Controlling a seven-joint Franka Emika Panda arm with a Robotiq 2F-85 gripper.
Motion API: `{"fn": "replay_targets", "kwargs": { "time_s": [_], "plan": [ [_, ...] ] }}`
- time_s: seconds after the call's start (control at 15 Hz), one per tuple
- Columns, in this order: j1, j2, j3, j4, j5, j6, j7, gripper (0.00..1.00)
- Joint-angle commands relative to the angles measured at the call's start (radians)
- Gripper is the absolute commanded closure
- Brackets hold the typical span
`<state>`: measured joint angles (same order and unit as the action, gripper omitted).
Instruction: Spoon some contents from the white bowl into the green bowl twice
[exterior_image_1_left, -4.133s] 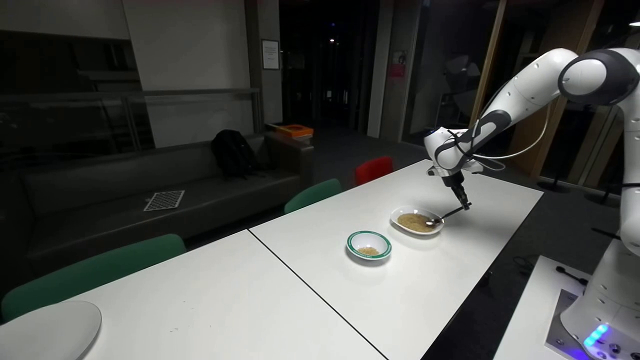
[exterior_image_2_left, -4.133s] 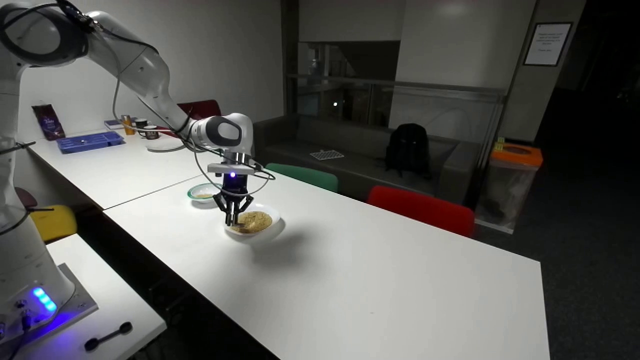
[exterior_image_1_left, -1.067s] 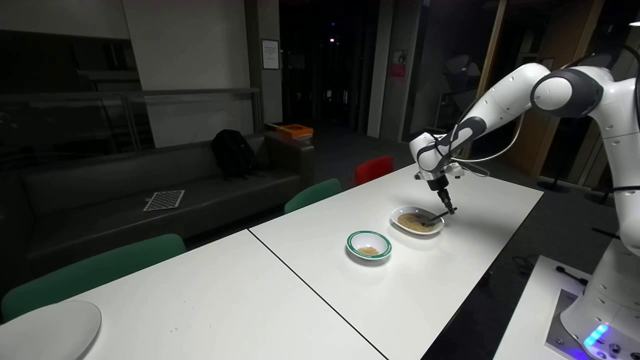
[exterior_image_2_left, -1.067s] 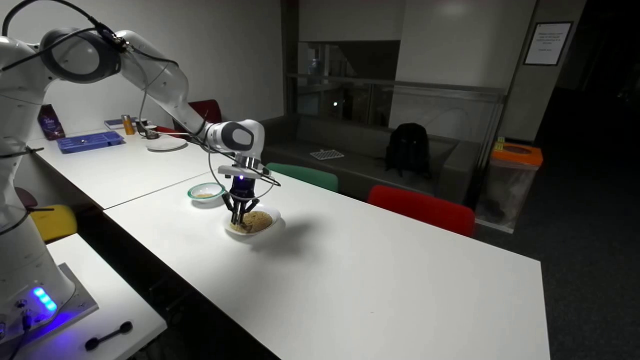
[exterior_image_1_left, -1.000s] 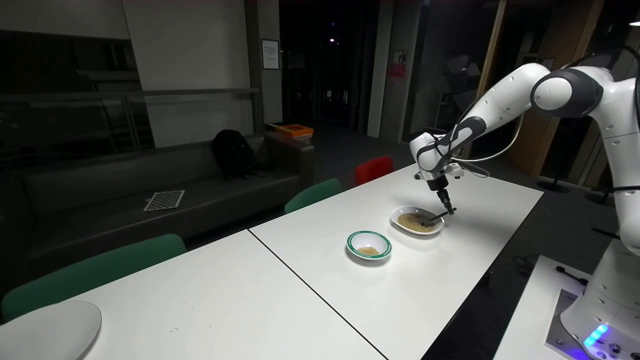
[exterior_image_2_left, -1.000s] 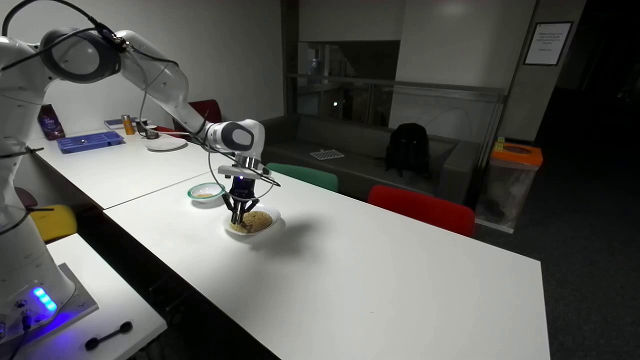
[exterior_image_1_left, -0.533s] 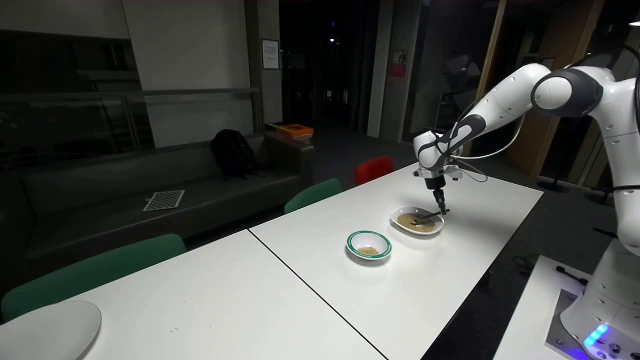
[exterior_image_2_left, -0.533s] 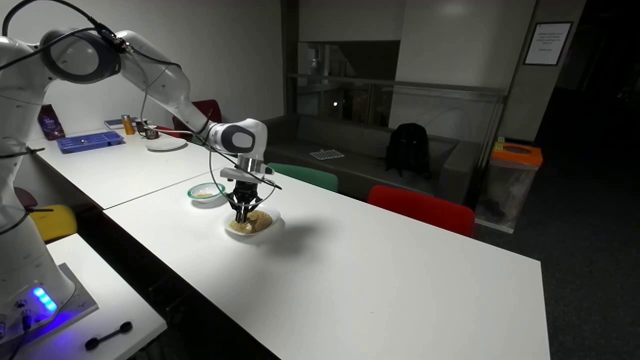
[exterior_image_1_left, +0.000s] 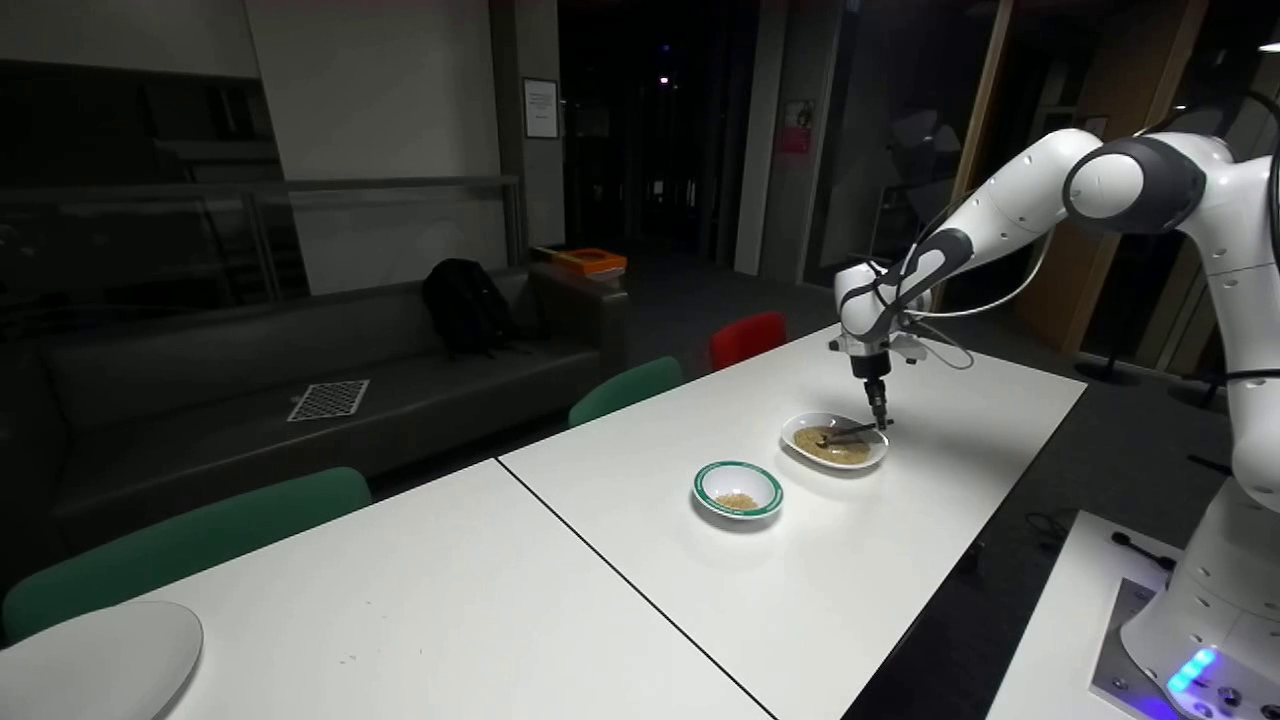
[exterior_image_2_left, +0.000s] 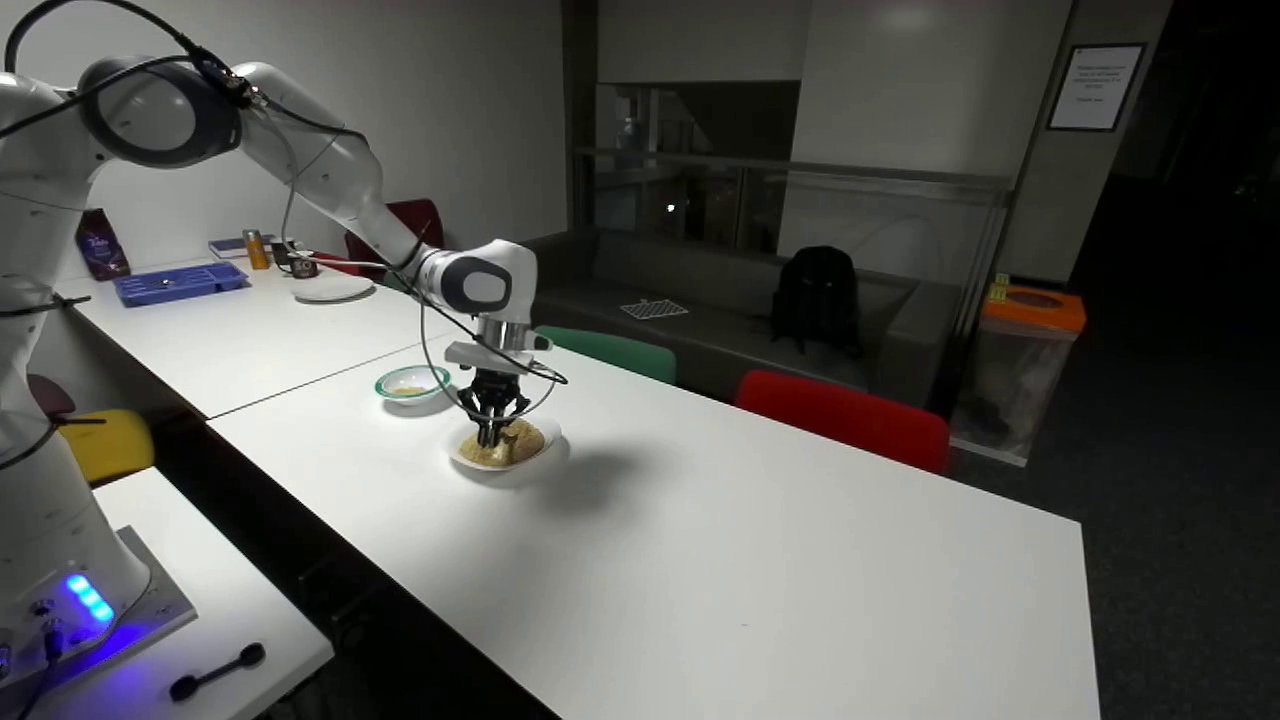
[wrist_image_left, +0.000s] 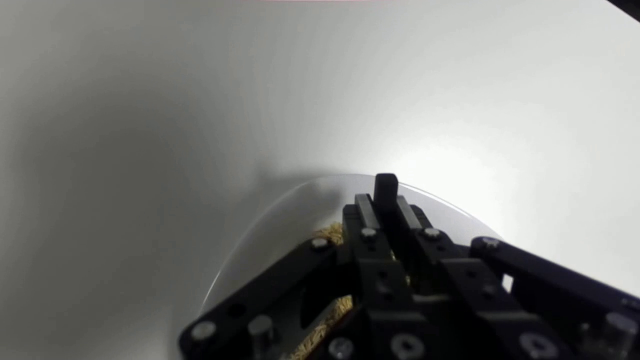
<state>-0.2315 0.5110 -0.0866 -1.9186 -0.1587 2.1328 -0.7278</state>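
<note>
Brown bits lie in the white bowl, which sits on the worktop. A dark spoon slants down to them; its low end looks tucked in, but it is too small to be sure. The tool is pinched tight on the spoon, and in the wrist view the handle pokes out past the end of the tool. Near the white bowl, with a gap between, is the green bowl, with a little heap of bits in the bottom. Past the worktop are a green chair and a red chair, and behind them is a dark sofa with a black bag on it.
</note>
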Motion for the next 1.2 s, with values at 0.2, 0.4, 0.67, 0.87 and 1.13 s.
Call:
{"fn": "replay_targets", "kwargs": {
  "time_s": [0.2, 0.4, 0.67, 0.87, 1.13],
  "plan": [
    [-0.041, -0.058, 0.019, -0.069, 0.036, 0.068, -0.061, 0.97],
    [-0.047, -0.072, 0.017, -0.088, 0.038, 0.081, -0.076, 0.97],
    [-0.052, -0.101, 0.015, -0.117, 0.037, 0.089, -0.094, 0.97],
    [-0.051, -0.129, 0.016, -0.138, 0.04, 0.095, -0.108, 0.97],
    [-0.047, -0.173, 0.017, -0.169, 0.05, 0.117, -0.136, 0.97]
  ]
}}
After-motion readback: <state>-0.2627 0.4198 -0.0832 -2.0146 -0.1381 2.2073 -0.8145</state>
